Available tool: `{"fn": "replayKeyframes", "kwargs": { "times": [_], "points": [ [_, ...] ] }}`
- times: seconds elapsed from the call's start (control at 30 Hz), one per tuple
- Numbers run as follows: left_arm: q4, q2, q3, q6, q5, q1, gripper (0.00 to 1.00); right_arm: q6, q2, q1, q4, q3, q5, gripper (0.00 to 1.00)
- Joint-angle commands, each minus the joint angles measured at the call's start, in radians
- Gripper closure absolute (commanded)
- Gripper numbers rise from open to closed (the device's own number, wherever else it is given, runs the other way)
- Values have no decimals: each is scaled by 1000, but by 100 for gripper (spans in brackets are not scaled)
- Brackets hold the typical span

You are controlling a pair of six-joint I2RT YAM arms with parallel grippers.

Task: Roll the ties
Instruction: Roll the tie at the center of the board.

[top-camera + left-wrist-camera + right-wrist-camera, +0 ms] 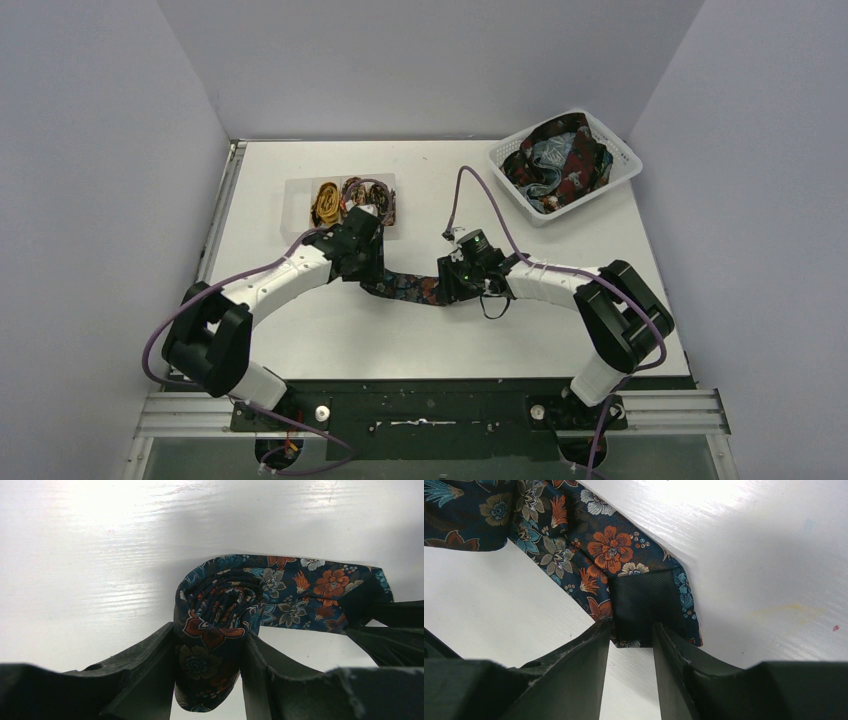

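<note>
1. At the middle of the white table (pixel 420 350), found the navy floral tie (pixel 410 288) stretched between the two grippers, part coil, part flat strip.
2. Saw the left gripper (pixel 210 635) clamped on the coil, one finger pressed to each side.
3. Saw the right gripper (pixel 631 627) with fingers a little apart at the tie's wide end, black lining between the tips; could not tell whether pinched or merely straddled.
4. Noted a white lattice basket (pixel 620 150) at the far right corner, heaped with tangled ties (pixel 560 160).
5. Noted a shallow clear tray (pixel 297 205) with rolled ties (pixel 325 203) just behind the left gripper.
6. Noted purple cables (pixel 480 195) arching beside the right wrist.
7. From above, could not see the coil or either pair of fingers under the wrists.
8. Made out the spiral only from the left wrist, the lining only from the right.
</note>
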Motion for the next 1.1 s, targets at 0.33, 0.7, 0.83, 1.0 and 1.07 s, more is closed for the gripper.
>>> {"fn": "replayKeyframes", "kwargs": {
  "times": [0.33,0.7,0.83,1.0,1.07],
  "points": [
    [-300,219,299,-77,-604,-286,59,93,-53,-29,57,-62,-116,57],
    [-372,351,414,-121,-724,-379,59,313,-231,-139,249,-223,-197,43],
    [-388,398,455,-126,-736,-406,59,331,-306,-190,193,-261,-112,41],
    [-395,460,517,-121,-719,-436,57,334,-363,-297,136,-299,-59,40],
    [-397,493,544,-121,-697,-440,55,330,-377,-340,136,-322,-77,39]
  ]
}}
